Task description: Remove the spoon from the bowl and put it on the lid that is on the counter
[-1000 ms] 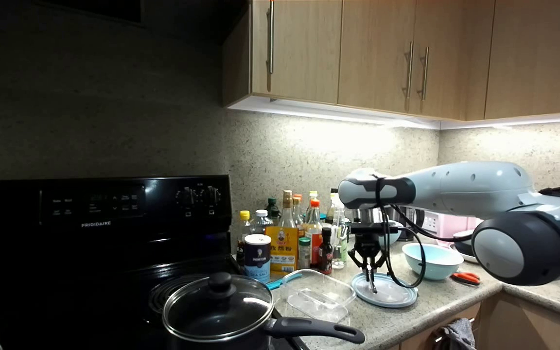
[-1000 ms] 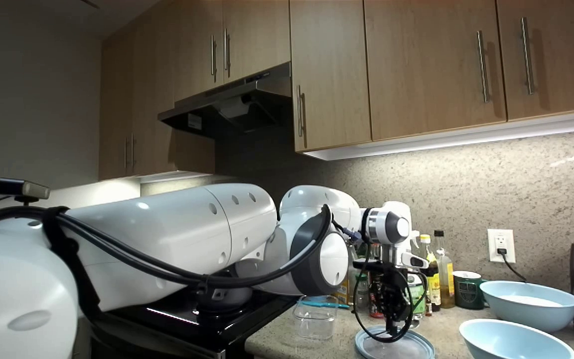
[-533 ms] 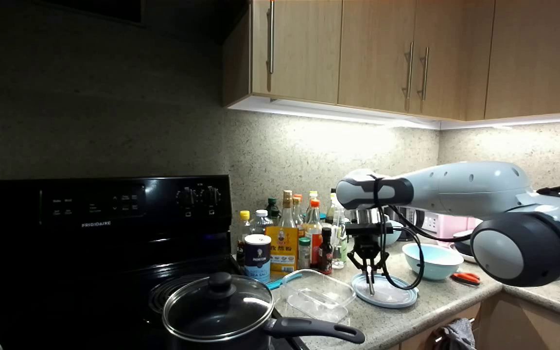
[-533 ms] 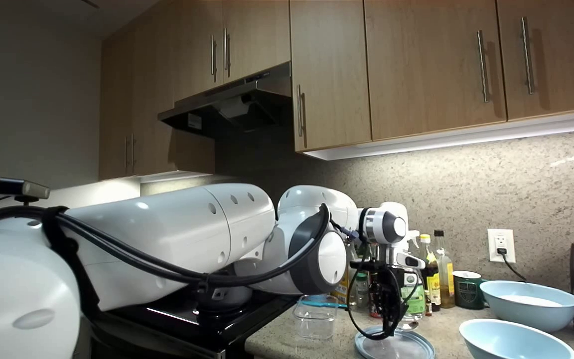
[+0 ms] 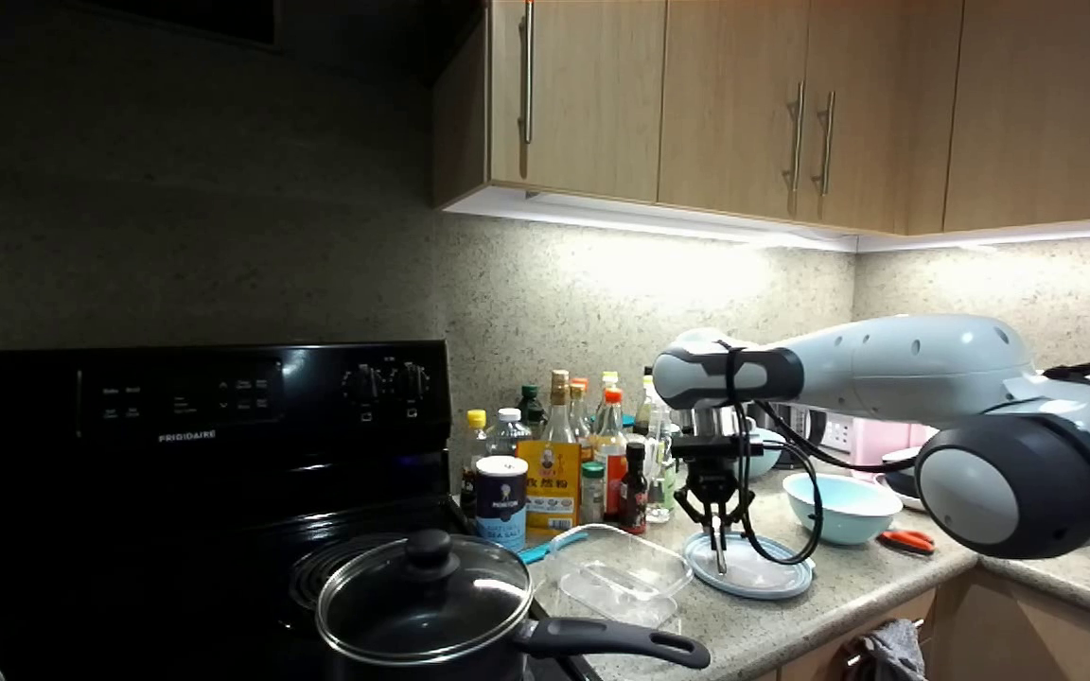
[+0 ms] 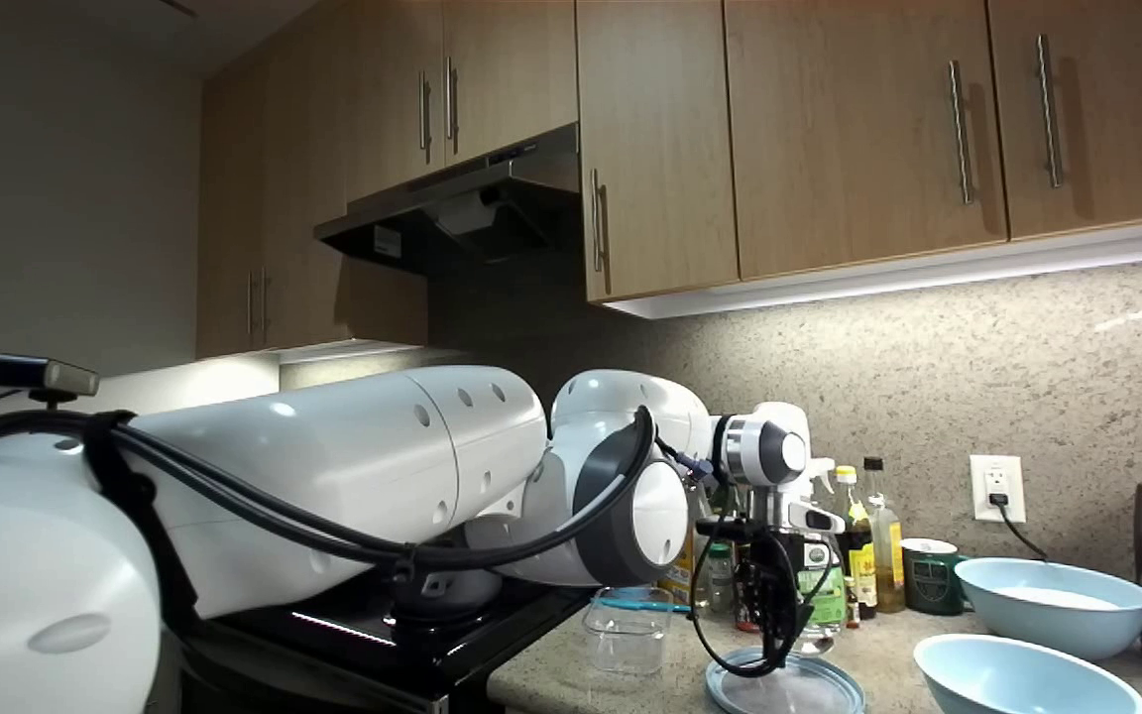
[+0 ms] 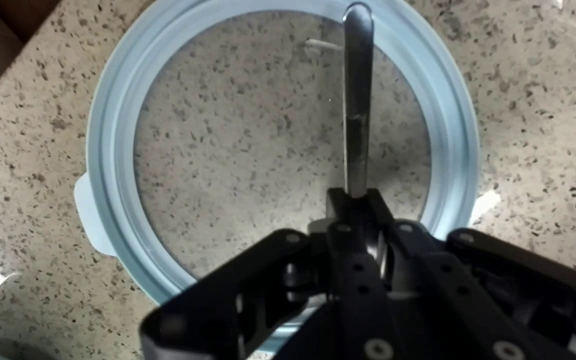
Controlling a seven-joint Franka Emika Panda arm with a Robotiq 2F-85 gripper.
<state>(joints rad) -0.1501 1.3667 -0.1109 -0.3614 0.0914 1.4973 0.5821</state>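
Kitchen, w/ stove (image 5: 195,501), hood (image 6: 462,193) & wall cabs (image 5: 734,104)

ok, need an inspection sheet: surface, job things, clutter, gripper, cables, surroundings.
Surface: speckled counter, reflecting light in spots.
Lid: flat on the counter.
Spoon: handle pointing down at the lid; contact unclear, head not clearly seen.
Bowl: pale blue, upright; similar bowl close by.
Clutter: clear container, orange-handled tool, bottles.
Gripper: shut on the spoon's handle.
Cables: run along the arm; a loop hangs low by the lid, contact unclear.
Surroundings: stove with lidded pot; plugged wall outlet.
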